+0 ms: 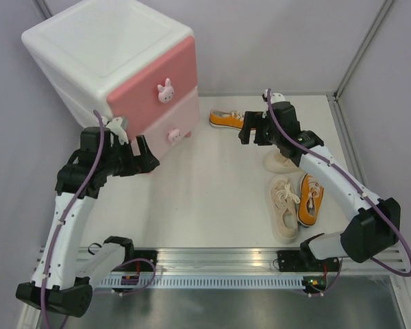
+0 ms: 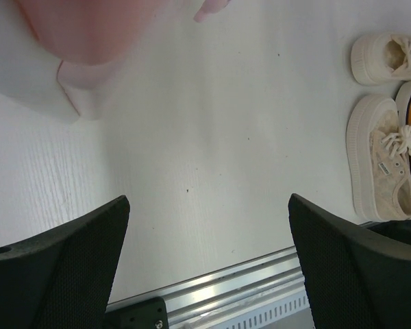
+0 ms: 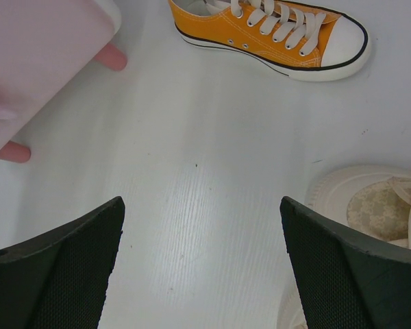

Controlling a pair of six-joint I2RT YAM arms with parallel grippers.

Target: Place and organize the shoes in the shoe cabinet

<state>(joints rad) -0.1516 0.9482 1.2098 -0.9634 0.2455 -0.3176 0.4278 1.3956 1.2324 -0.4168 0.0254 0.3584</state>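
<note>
The white shoe cabinet [image 1: 103, 48] stands at the far left, both pink drawers shut, each with a bunny knob [image 1: 165, 90]. One orange shoe [image 1: 226, 119] lies to the right of the cabinet. A cream shoe [image 1: 279, 163] is partly hidden under my right arm. Another cream shoe [image 1: 283, 205] and the second orange shoe [image 1: 310, 199] lie side by side at the near right. My left gripper [image 1: 148, 161] is open and empty by the cabinet's lower front corner. My right gripper [image 1: 251, 137] is open and empty above the table, just near of the far orange shoe [image 3: 274, 31].
The left wrist view shows the cabinet's bottom corner [image 2: 82, 34], the cream shoes [image 2: 380, 161] at right, and the aluminium rail [image 2: 226, 291] at the table's near edge. The right wrist view shows the cabinet's pink feet [image 3: 111, 56]. Grey walls enclose the table.
</note>
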